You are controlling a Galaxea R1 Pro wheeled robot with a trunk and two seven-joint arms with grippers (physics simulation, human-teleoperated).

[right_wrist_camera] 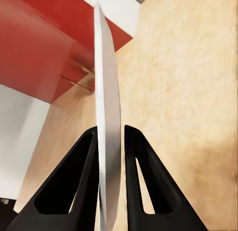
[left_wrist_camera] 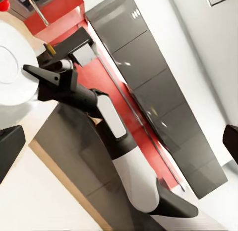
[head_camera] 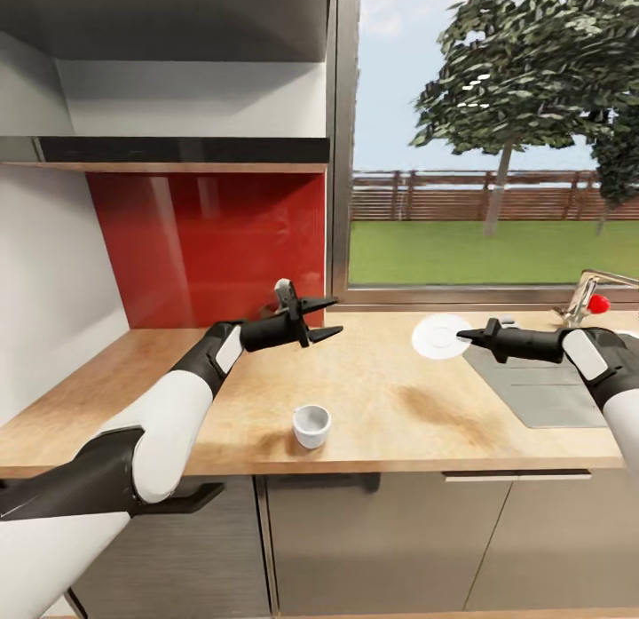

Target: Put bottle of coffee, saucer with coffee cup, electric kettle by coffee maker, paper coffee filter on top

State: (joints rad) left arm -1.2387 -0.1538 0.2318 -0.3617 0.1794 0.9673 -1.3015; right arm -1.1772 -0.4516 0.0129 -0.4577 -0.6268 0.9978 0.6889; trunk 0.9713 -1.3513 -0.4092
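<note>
So far: R pincer (head_camera: 463, 337) clamped on saucer (head_camera: 439, 335) rim, held above table (head_camera: 390, 406); L pincer (head_camera: 327, 319) spread, empty. Coffee cup (head_camera: 311, 424) on bare table, not yet on saucer.

Saucer (right_wrist_camera: 108, 141) lower edge cut by frame, rim hidden between right fingers (right_wrist_camera: 84, 191); faucet (head_camera: 593, 292) cropped at edge.

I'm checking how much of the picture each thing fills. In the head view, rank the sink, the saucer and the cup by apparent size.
1. Sink, largest, though cut off by the right arm.
2. Saucer, held on edge by the right gripper.
3. Cup, smallest; it stands nearer the camera, yet it looks only about two-thirds as wide as the saucer.
</note>
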